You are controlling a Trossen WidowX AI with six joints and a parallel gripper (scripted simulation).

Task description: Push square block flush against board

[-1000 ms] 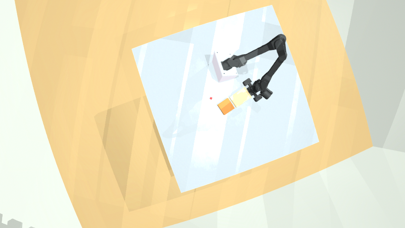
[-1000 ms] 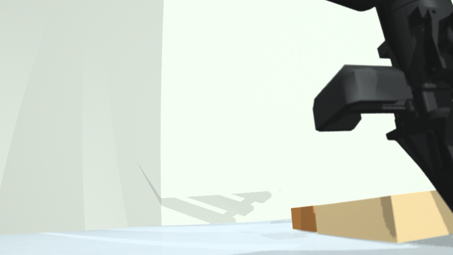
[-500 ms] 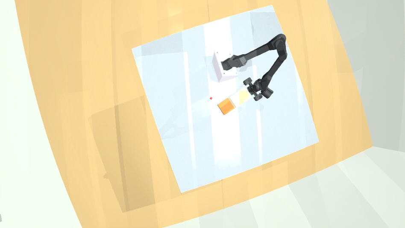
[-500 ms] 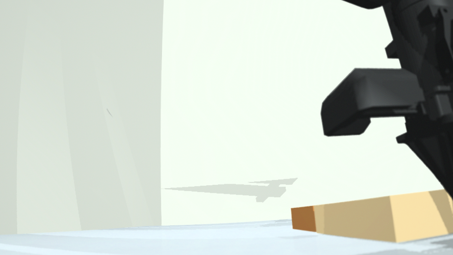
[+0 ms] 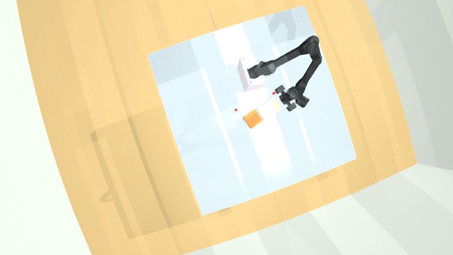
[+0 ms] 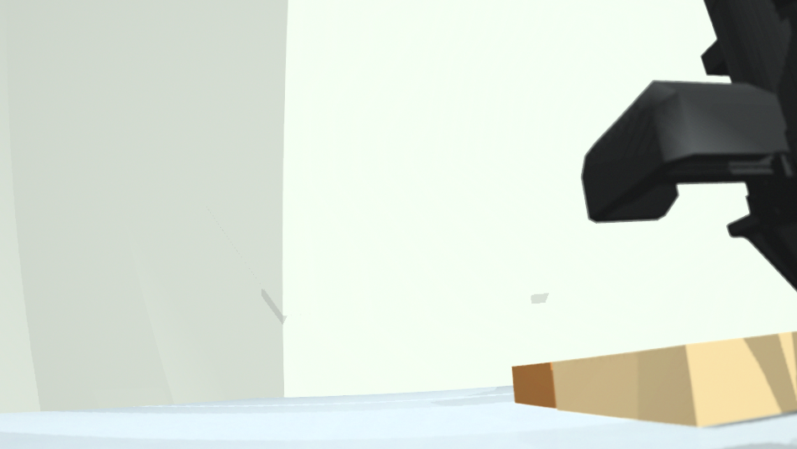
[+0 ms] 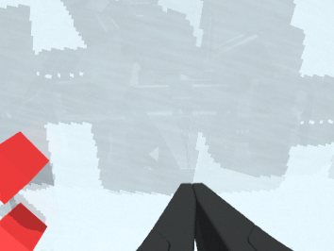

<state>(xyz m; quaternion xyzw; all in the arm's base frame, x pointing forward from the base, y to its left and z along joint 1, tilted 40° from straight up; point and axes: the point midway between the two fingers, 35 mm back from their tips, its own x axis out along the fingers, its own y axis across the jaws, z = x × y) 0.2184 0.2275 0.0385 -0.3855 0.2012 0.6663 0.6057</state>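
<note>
The orange square block (image 5: 253, 119) (image 6: 533, 385) lies flat on the pale mat. The pale yellow board (image 5: 276, 104) (image 6: 619, 386) lies flat beside it, on the gripper's side, mostly washed out by glare in the top view. Its near end runs close along one side of the block. A thin pale line shows between them; whether they touch I cannot tell. Their side edges look roughly in line. My gripper (image 5: 282, 98) (image 7: 191, 193) is shut and empty, beyond the board's far end. Neither part shows in the wrist view. The fingertips are outside the exterior view.
A small red cube (image 5: 274, 93) lies near the gripper and the board's far end. Another red cube (image 5: 235, 110) lies off the block's other side. Red shapes show at the wrist view's left edge. The white arm base (image 5: 243, 76) stands behind the parts.
</note>
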